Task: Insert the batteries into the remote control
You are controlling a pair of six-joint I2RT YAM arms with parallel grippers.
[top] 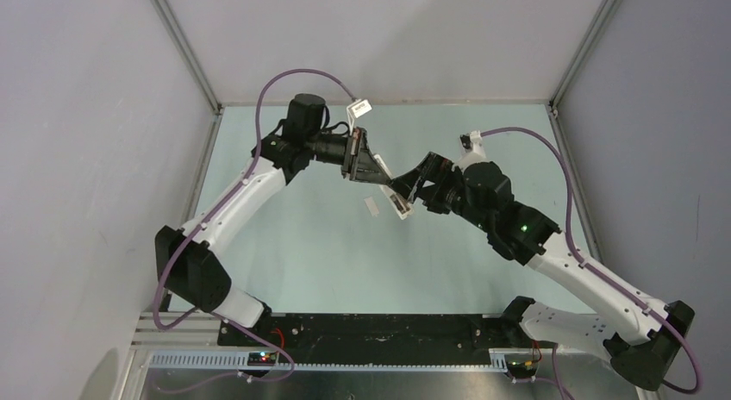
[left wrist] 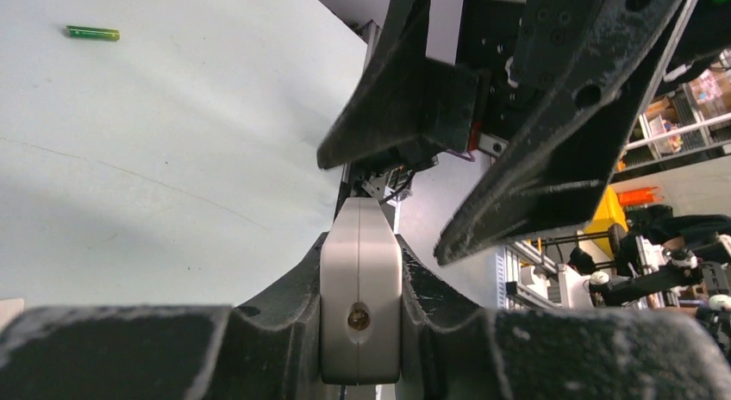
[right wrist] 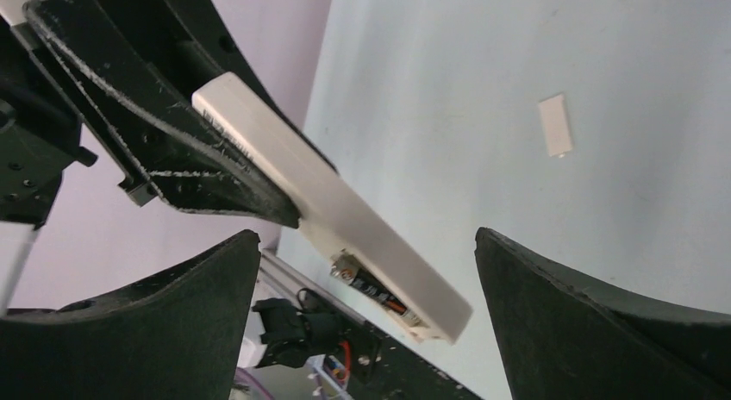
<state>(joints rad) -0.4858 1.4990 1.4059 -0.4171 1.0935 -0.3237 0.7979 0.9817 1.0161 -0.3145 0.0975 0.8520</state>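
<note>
The left gripper (top: 384, 178) pinches the remote control (right wrist: 328, 197) between its fingers and holds it tilted above the table (right wrist: 483, 55). The clamped end of the remote sticks out past the dark fingers. The right gripper (right wrist: 366, 236) is spread wide, one finger on each side of the remote's free end, touching nothing. One battery (right wrist: 379, 294) sits in the open recess, only partly visible, and whether the slot beside it is filled cannot be told. A second battery (left wrist: 93, 33) lies on the table well apart, and a small white cover (right wrist: 555, 125) lies there too.
</note>
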